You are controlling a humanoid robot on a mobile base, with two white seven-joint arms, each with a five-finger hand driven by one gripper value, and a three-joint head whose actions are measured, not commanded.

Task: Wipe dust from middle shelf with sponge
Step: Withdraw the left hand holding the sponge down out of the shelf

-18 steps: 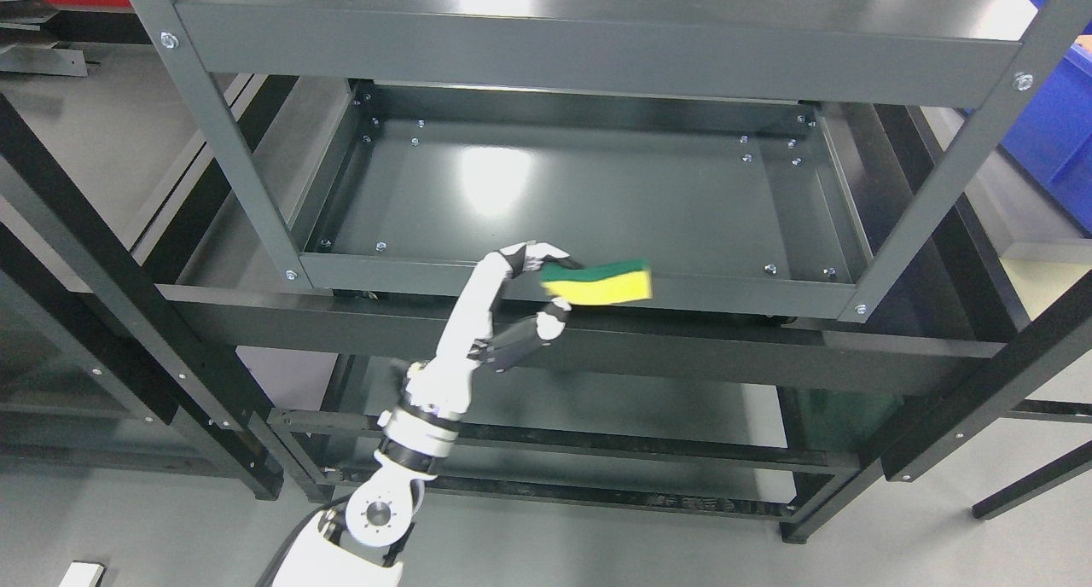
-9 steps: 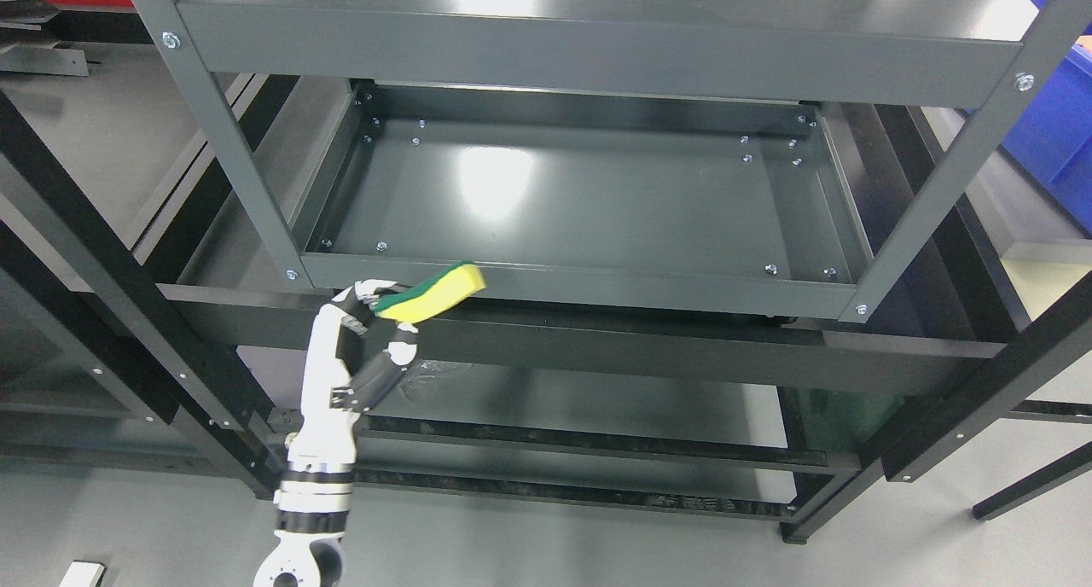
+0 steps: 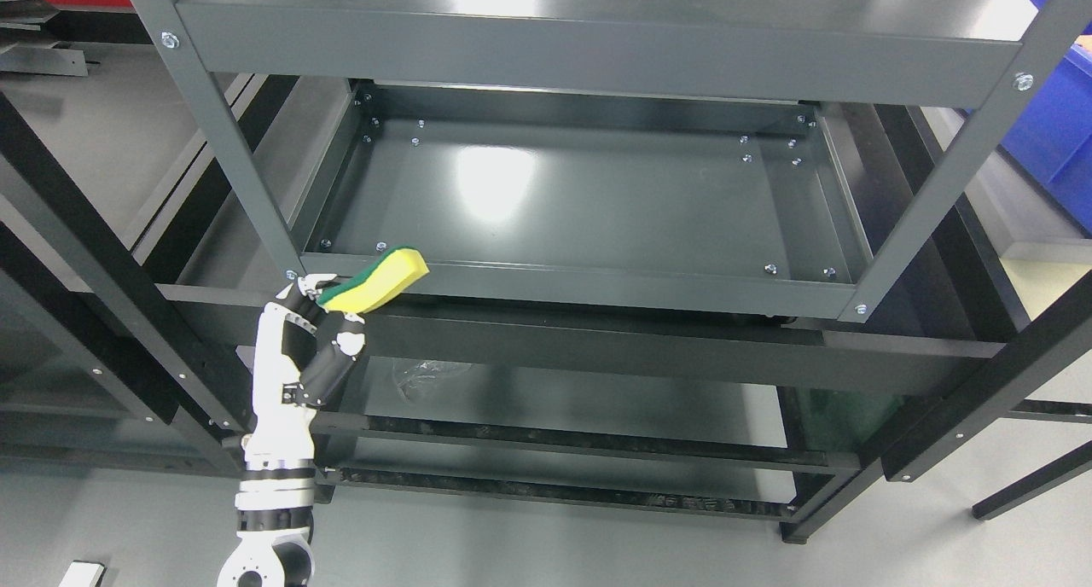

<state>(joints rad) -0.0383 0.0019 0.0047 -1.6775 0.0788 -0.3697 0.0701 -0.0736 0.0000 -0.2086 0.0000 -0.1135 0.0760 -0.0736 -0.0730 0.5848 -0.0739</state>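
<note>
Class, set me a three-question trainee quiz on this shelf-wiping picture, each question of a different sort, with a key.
1. True or false: the left hand grips the sponge.
2. Which colour is the sponge's scouring side? A red, B green, C white.
3. Fill in: the sponge is at the front ____ corner of the middle shelf.

Key: 1 true; 2 B; 3 left.

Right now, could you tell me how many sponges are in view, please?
1: the sponge, held in the left hand, at the front left corner of the middle shelf. None other shows.
</note>
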